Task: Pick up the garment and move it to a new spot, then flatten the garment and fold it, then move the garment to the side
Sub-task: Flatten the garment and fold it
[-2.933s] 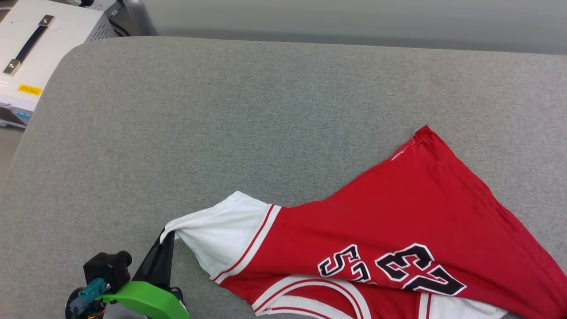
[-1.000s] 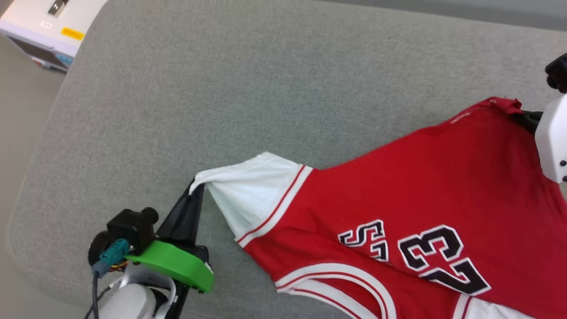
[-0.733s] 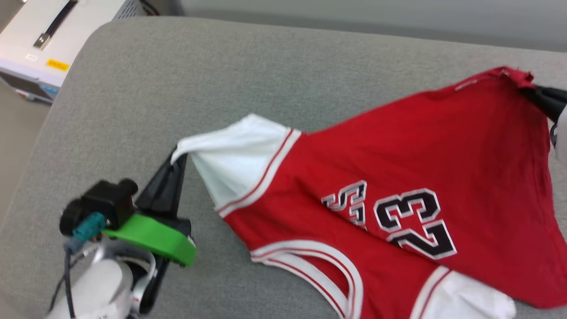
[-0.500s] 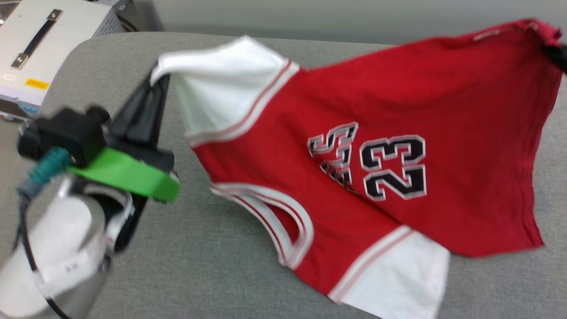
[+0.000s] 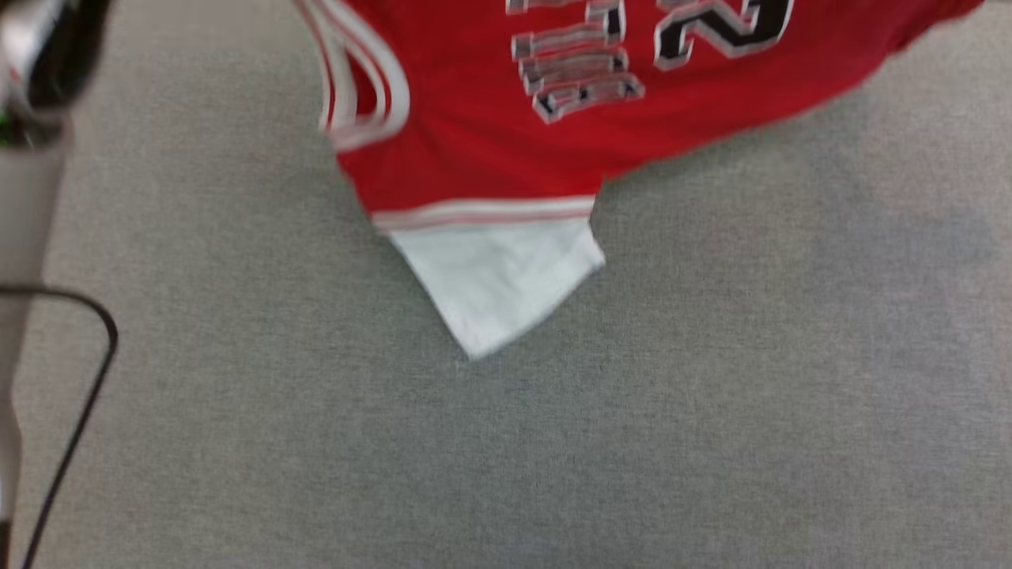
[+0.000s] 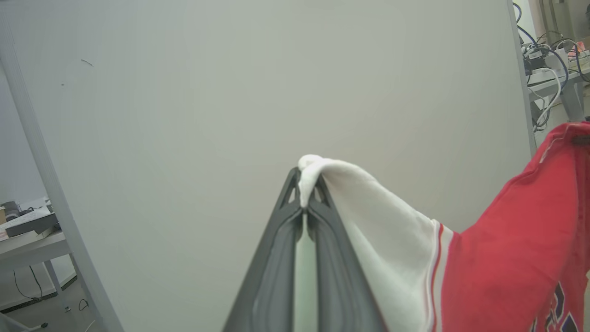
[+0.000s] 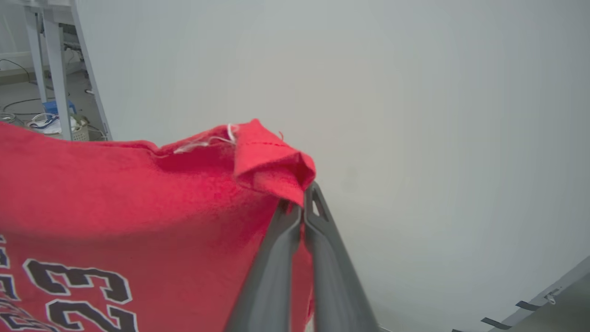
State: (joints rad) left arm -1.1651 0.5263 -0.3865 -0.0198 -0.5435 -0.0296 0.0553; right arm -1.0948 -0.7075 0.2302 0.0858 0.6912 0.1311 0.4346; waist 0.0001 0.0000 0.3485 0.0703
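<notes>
You just lifted the garment off the worktop, left tool and right tool both pinching it, so move it next

In the head view the garment is smeared by motion blur and cut off by the top edge, so that its black number is halved. A blurred pale forearm and a black cable are cropped at the left edge. In the left wrist view the lettering is cut by the bottom edge.
</notes>
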